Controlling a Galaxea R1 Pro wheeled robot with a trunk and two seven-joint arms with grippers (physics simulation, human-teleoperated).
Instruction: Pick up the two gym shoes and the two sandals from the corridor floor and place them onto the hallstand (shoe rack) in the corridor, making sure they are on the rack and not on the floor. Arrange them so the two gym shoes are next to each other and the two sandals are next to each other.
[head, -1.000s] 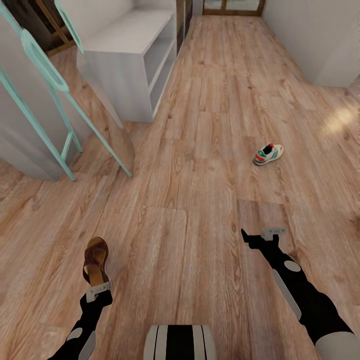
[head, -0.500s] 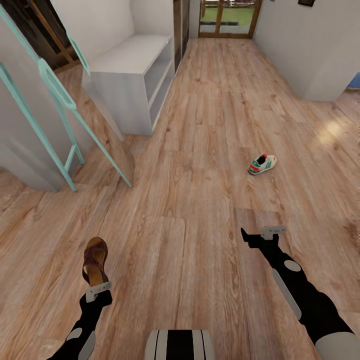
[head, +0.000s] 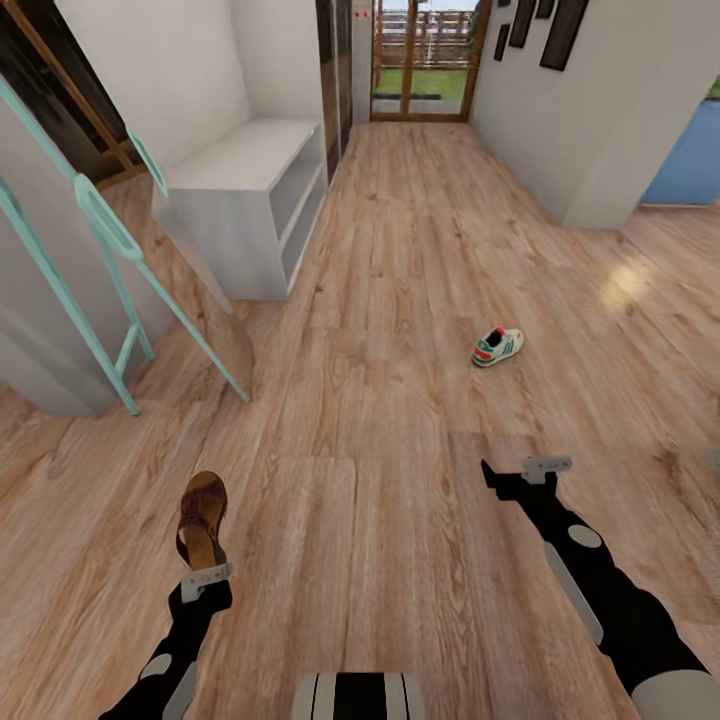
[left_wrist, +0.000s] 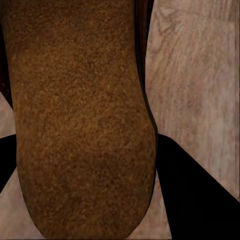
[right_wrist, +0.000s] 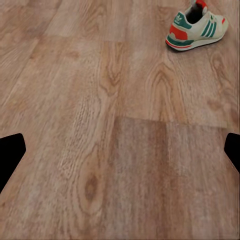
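Left end effector (head: 204, 572) clamped on dark reddish-brown leather sandal (head: 202, 518), right end effector (head: 520, 470) spread empty with white green-striped gym shoe (head: 497, 346) well ahead; keep sandal level driving to pale grey hallstand (head: 250, 190).

One gym shoe (head: 497, 346) lies on the corridor floor (head: 400, 300).
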